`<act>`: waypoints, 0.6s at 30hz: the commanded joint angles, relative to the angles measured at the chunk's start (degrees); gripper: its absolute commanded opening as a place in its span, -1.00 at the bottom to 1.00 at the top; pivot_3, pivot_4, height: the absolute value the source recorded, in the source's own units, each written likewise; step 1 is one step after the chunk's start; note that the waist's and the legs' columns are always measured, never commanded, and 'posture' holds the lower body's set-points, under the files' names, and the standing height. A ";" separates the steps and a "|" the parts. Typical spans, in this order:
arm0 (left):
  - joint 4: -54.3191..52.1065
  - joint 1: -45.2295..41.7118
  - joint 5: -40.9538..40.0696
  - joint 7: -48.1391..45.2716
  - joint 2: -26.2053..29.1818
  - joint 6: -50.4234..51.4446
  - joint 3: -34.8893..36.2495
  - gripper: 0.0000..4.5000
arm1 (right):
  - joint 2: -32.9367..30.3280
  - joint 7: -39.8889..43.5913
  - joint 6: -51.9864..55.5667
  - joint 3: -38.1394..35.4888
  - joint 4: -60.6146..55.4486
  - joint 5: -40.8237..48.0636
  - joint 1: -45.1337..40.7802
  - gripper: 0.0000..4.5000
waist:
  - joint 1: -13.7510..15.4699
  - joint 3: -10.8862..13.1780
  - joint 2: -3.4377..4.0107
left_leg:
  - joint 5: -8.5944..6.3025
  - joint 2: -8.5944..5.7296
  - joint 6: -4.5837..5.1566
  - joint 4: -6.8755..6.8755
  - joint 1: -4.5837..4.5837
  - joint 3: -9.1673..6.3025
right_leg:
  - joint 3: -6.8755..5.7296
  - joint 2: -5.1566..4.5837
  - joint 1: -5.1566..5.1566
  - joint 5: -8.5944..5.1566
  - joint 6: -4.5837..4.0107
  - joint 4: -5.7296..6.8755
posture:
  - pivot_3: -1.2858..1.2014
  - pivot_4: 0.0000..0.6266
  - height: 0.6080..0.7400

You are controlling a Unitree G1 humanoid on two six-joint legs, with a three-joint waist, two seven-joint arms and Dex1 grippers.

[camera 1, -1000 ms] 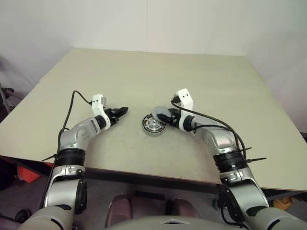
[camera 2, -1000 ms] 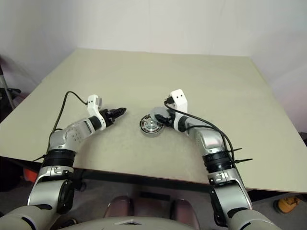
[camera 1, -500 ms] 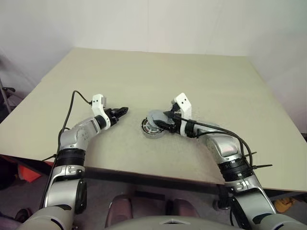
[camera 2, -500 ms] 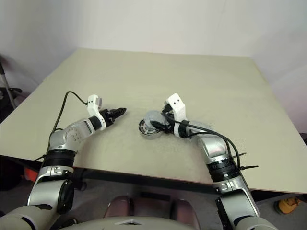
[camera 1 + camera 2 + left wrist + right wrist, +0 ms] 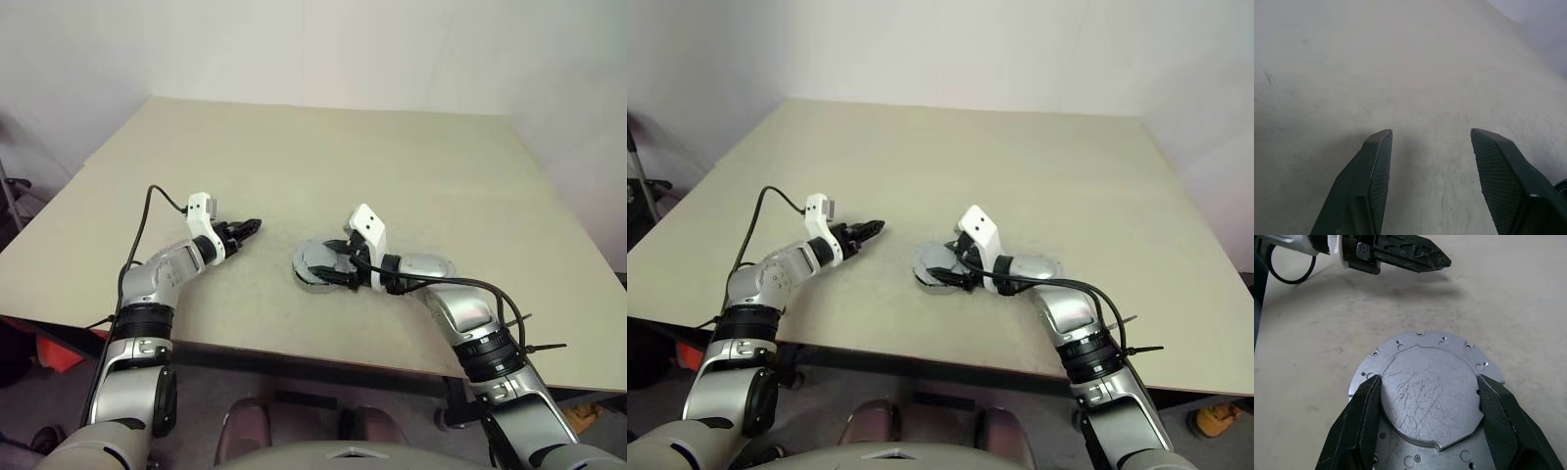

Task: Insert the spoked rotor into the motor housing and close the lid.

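Observation:
My right gripper (image 5: 1428,379) is shut on the lid (image 5: 1430,396), a round, scratched silver plate with a holed flange. Its two fingers press on opposite sides of the raised centre. The lid (image 5: 315,259) lies flat over the motor housing (image 5: 306,283), and only a sliver of silver wall shows beneath it. The housing's windings and the spoked rotor are hidden under the lid. My left gripper (image 5: 250,227) hovers open and empty just above the table, a short way left of the housing. It also appears beyond the lid as the left gripper (image 5: 1400,257).
The tan table (image 5: 411,157) stretches bare behind and to both sides. Its front edge (image 5: 294,351) runs close under my forearms. A black cable (image 5: 152,201) loops off the left wrist.
The right gripper has rolled and drawn back, bringing the lid from a tilt beside the housing to flat over it, covering the windings. The left arm stayed still.

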 commanded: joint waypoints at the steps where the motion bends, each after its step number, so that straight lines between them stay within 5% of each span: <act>1: -1.33 -0.61 0.06 -0.52 0.71 -0.52 0.48 0.22 | 0.06 0.62 -1.70 0.27 -1.60 -0.24 -0.67 0.31 | -0.01 0.00 0.00 | 0.00 0.00 0.00 0.00 0.00 0.00 | 0.00 0.00 0.00 0.00 0.00 0.00 | 0.03 -1.00 1.00; 18: -2.17 -0.37 -0.21 -0.13 0.81 -0.13 0.65 0.22 | 0.05 0.16 -2.04 1.44 3.65 -4.04 -1.10 0.31 | -0.07 -0.02 -0.04 | 0.00 0.02 0.02 0.01 0.17 0.00 | 0.00 0.00 0.17 0.01 -0.02 0.01 | 0.03 -1.00 1.00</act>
